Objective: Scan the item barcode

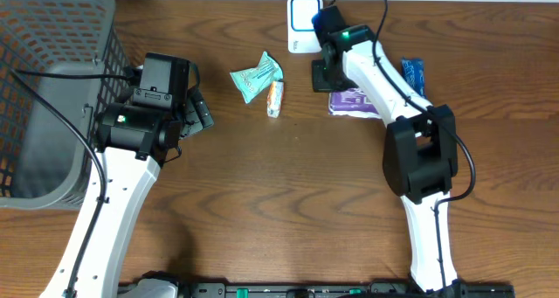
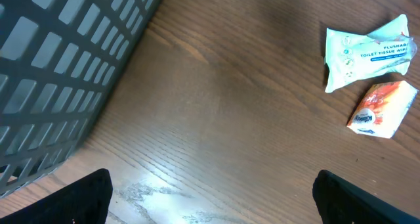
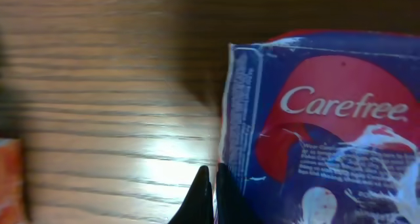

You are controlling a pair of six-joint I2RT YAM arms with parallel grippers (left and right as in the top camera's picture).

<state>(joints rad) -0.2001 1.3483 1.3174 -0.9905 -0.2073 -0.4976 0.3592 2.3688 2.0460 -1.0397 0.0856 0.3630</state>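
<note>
A purple-blue Carefree package (image 3: 328,119) is held by my right gripper just above the wooden table, below the white scanner (image 1: 303,23). In the overhead view the package (image 1: 354,101) sits partly under my right arm. My right gripper (image 3: 212,175) is shut at the package's left edge, and the thin edge seam runs in between the tips. From above, that gripper (image 1: 321,71) is at the package's upper left corner. My left gripper (image 2: 213,198) is open wide over bare wood, holding nothing. It hovers (image 1: 199,110) left of a teal wipes pack (image 1: 256,75) and an orange tissue pack (image 1: 275,97).
A grey mesh basket (image 1: 52,36) fills the table's left end, close to my left arm, and its wall (image 2: 59,66) shows in the left wrist view. A blue packet (image 1: 413,75) lies right of my right arm.
</note>
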